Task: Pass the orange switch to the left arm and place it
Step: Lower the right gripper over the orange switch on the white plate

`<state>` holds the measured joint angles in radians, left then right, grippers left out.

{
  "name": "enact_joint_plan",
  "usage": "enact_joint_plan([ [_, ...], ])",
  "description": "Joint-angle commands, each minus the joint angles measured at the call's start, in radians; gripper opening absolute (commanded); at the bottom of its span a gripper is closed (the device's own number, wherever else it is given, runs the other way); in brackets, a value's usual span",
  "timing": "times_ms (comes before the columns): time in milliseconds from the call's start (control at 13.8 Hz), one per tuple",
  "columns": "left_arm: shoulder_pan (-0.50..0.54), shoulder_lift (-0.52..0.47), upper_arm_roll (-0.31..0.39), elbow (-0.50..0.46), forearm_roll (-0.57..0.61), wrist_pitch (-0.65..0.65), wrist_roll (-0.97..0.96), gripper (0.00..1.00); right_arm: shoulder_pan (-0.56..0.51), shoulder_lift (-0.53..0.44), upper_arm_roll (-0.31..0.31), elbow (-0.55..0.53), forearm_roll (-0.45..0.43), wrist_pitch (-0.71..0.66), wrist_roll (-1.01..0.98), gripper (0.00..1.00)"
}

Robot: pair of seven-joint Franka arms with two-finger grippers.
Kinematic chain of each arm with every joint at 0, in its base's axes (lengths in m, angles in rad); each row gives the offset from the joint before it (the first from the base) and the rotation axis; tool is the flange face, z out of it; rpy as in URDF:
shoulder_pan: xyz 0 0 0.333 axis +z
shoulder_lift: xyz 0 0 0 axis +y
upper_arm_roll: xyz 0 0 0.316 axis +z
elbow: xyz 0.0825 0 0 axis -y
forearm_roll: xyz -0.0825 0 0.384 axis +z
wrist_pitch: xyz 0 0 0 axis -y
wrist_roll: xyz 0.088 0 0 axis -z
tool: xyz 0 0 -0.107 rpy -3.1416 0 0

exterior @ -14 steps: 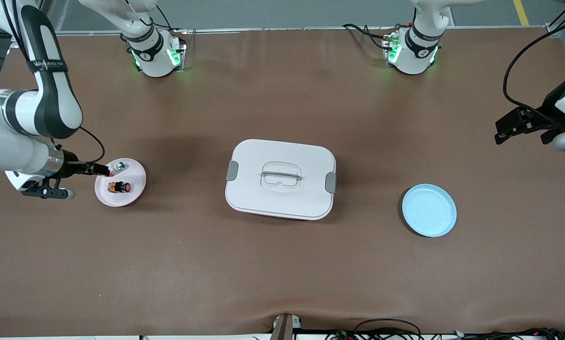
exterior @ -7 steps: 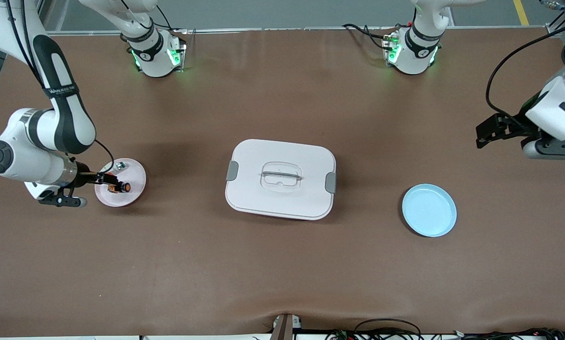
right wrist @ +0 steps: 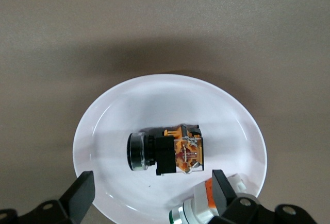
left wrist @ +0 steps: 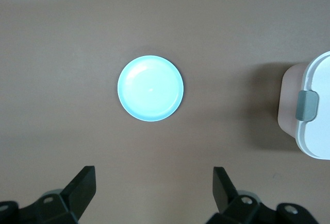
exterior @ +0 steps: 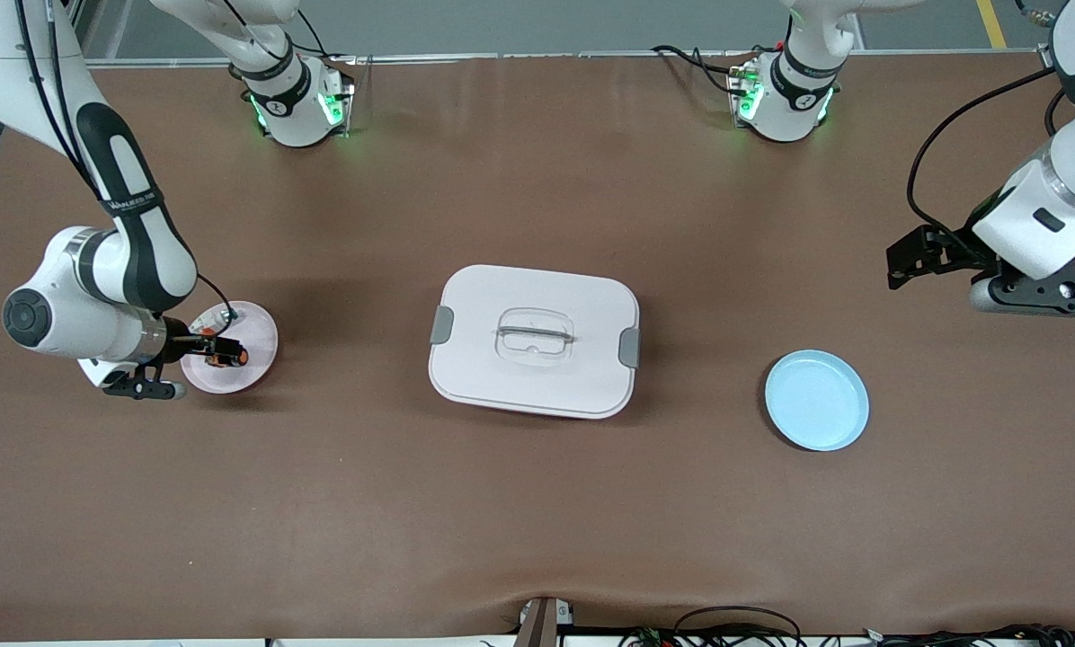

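The orange switch (exterior: 226, 358) lies on its side on the pink plate (exterior: 254, 334) at the right arm's end of the table. In the right wrist view the switch (right wrist: 165, 151) shows a black barrel and an orange block. My right gripper (exterior: 203, 348) is open and low over the plate's edge. Its fingers (right wrist: 81, 192) stand wide, and the switch lies just ahead of the right gripper (right wrist: 150, 195), not between the fingers. My left gripper (exterior: 904, 263) is open and empty (left wrist: 153, 184) in the air over bare table near the blue plate. The white box (exterior: 534, 340) sits mid-table.
A small white-silver part with a green tip (exterior: 226, 315) shares the pink plate and lies beside one right finger (right wrist: 203, 207). The blue plate (exterior: 816, 400) lies toward the left arm's end, also in the left wrist view (left wrist: 150, 88), where the box's corner (left wrist: 315, 126) shows.
The right gripper has dropped and closed in over the pink plate toward the switch. The left arm has swung inward from the table's end toward the blue plate.
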<state>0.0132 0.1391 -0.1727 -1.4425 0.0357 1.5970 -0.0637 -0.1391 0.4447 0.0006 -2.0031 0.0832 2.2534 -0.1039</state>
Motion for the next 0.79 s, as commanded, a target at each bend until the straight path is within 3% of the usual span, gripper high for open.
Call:
enact_joint_plan([
  [0,0.008,-0.018,-0.008,-0.001,0.006,0.0,0.019,1.0,-0.017,0.018,0.012,0.001,0.023,0.023,-0.022,1.0],
  [722,0.014,-0.044,-0.008,-0.001,0.007,-0.017,0.019,1.0,-0.016,0.066,0.01,0.001,0.023,0.078,-0.022,1.0],
])
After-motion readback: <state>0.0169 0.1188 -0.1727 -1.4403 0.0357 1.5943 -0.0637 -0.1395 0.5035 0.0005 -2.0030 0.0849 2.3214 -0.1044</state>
